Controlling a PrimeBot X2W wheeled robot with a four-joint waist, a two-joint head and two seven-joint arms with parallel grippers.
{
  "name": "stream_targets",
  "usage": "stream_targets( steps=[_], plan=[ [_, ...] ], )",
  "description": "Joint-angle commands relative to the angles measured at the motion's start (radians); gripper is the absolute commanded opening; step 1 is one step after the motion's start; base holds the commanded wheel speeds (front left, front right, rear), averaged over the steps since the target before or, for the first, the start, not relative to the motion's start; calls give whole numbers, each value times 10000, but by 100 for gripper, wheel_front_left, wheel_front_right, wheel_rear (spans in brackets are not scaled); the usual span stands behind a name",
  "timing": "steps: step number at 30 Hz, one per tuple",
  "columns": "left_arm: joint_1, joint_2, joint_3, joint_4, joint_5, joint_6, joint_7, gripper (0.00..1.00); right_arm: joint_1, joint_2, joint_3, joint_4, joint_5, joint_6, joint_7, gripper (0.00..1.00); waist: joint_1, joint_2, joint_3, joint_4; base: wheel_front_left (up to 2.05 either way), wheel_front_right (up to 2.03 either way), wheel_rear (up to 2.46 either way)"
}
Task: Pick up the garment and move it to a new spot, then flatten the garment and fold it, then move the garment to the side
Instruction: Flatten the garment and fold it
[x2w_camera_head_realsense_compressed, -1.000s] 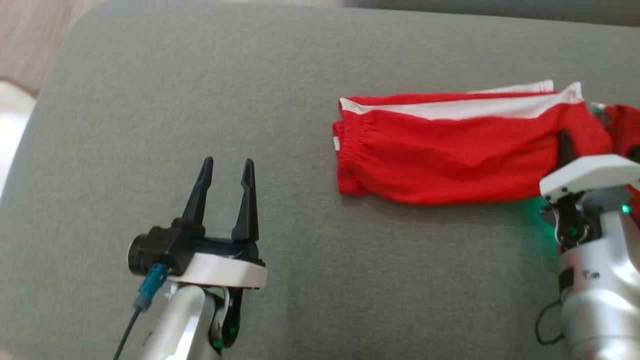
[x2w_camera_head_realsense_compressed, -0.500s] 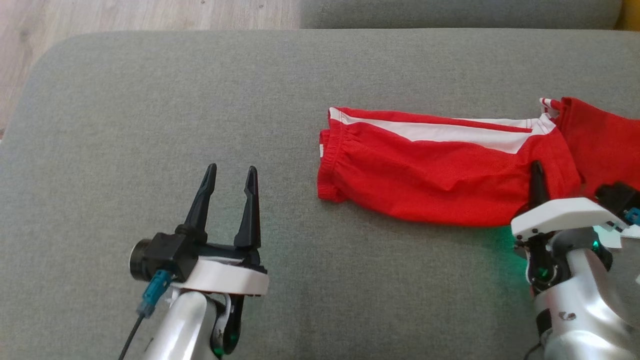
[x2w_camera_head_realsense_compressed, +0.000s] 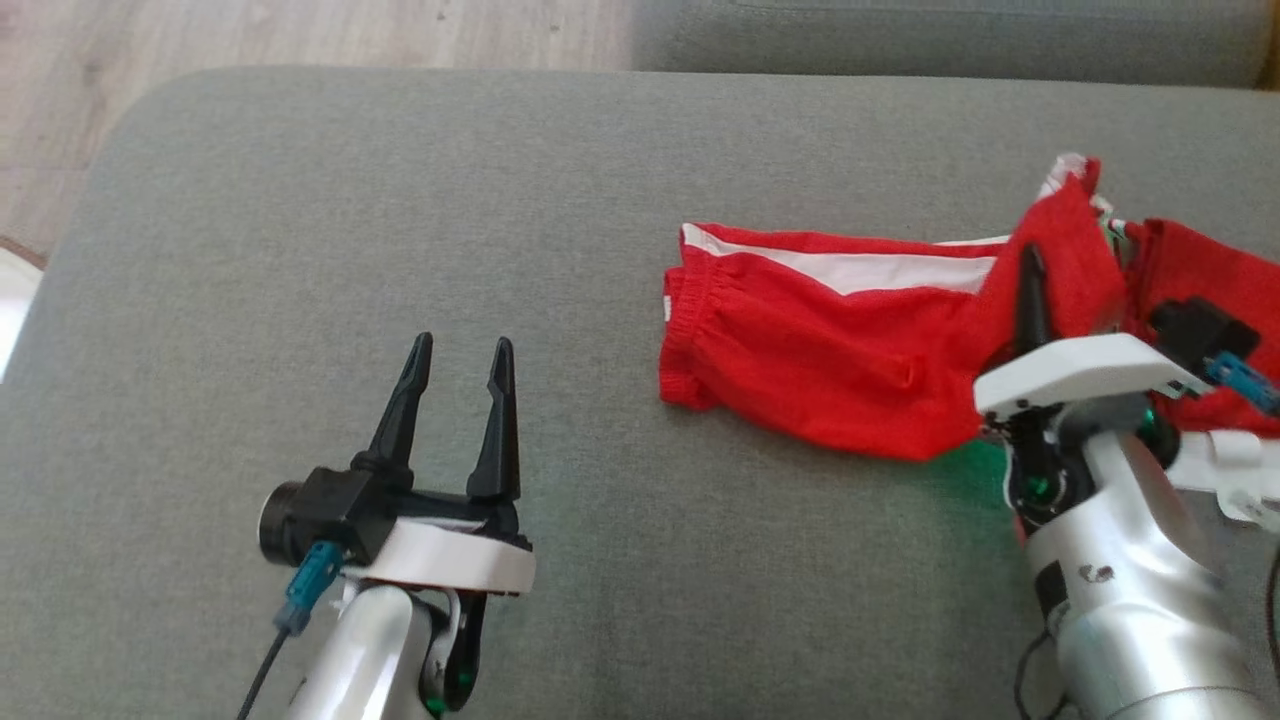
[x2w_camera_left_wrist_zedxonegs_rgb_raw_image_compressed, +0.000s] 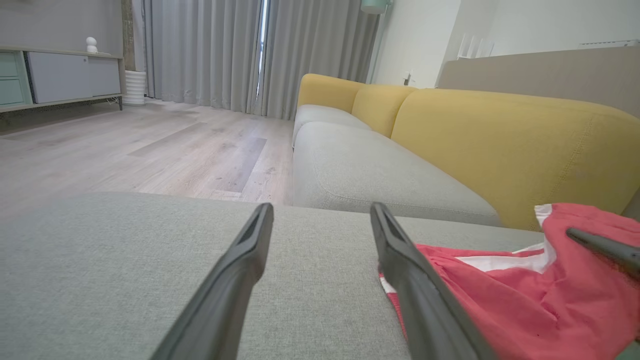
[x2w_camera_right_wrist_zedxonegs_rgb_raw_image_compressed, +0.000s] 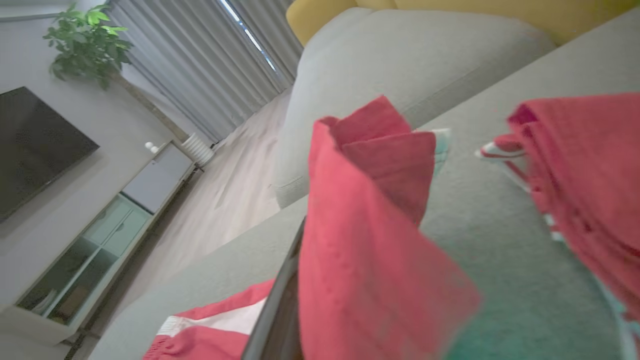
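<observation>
the red sports garment with a white side stripe (x2w_camera_head_realsense_compressed: 830, 340) lies on the right half of the broad grey fabric cushion (x2w_camera_head_realsense_compressed: 400, 200), its gathered waistband (x2w_camera_head_realsense_compressed: 685, 330) toward the cushion's middle. the right gripper (x2w_camera_head_realsense_compressed: 1032, 268) is pinched tight on the garment's other end. that end stands raised off the cushion in a peak, the cloth draped along the gripper in the right wrist view. the left gripper (x2w_camera_head_realsense_compressed: 462, 345) hovers over the cushion's bare left half, jaws spread wide and holding nothing, well apart from the cloth. a second red bundle (x2w_camera_head_realsense_compressed: 1200, 270) sits at the cushion's right edge; whether it belongs to the same garment i cannot tell. this looks like the fold step, one end lifted to go over the rest. the next move likely calls for carrying that end toward the waistband without dragging the lower layer, then laying it edge to edge before letting go.
</observation>
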Motion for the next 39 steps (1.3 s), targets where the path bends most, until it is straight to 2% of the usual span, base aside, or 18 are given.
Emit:
stream_targets(
  steps=[1,10,29,39],
  plan=[
    [-41,70,403,-267,14,-60,-93,100,-426,69,463,-345,161,67,-147,0,0,0,-83,115,0,0,0],
    [79,70,339,-202,-75,-53,-93,100,-384,70,2402,-719,1291,67,-258,0,0,0,-311,768,0,0,0],
    [172,70,204,-208,-218,-12,-93,100,-709,70,4749,-310,2510,67,-528,0,0,0,-210,1664,0,0,0],
    [87,70,195,-216,-289,37,-93,100,-825,70,6084,336,2808,67,-549,0,0,0,-35,1828,0,0,0]
  ],
)
